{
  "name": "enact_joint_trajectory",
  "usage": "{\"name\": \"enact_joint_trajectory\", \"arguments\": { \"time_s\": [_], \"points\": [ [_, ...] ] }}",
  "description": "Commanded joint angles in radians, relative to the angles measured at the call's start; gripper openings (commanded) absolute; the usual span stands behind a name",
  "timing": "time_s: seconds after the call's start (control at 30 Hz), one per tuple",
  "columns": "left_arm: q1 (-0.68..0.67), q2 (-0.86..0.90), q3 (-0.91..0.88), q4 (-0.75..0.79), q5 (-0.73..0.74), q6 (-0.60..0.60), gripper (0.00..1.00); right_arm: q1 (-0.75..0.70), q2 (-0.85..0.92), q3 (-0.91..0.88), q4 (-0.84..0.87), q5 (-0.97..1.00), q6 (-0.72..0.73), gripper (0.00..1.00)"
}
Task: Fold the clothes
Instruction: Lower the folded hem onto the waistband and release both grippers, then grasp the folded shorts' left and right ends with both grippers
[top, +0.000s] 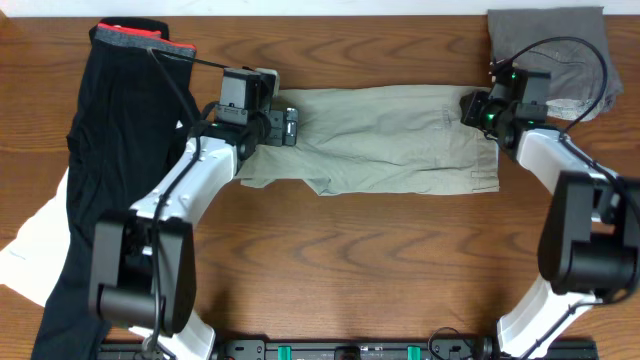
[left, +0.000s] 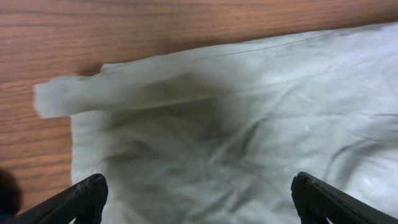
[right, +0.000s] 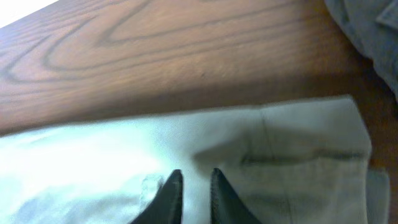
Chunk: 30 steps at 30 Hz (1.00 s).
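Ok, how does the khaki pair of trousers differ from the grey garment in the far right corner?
The khaki trousers are pale; the grey garment is darker. The trousers lie spread out and wrinkled across the middle, the left gripper and right gripper at their ends; the grey garment is a compact pile with no gripper on it. Both rest on the wooden table.

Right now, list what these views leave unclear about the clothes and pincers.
- Right pincer: right wrist view blurred; grip on trousers unclear.
- Trousers' left end: overhead, hidden under left pincer.
- Grey garment: overhead, partly behind right arm and cable.
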Motion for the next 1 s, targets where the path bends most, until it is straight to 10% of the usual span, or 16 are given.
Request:
{"name": "enact_joint_trajectory", "arguments": {
  "time_s": [0.0, 0.43, 0.97],
  "points": [
    [0.001, 0.075, 0.015, 0.036, 0.031, 0.029, 0.96, 0.01, -0.129, 0.009, -0.053, -0.038, -0.05, 0.21],
    [0.026, 0.19, 0.021, 0.357, 0.036, 0.045, 0.96, 0.067, -0.225, 0.009, -0.24, -0.02, -0.097, 0.28],
    [0.172, -0.131, 0.047, -0.056, 0.036, 0.007, 0.98, 0.111, -0.045, 0.009, -0.327, 0.135, -0.126, 0.31]
  ]
}}
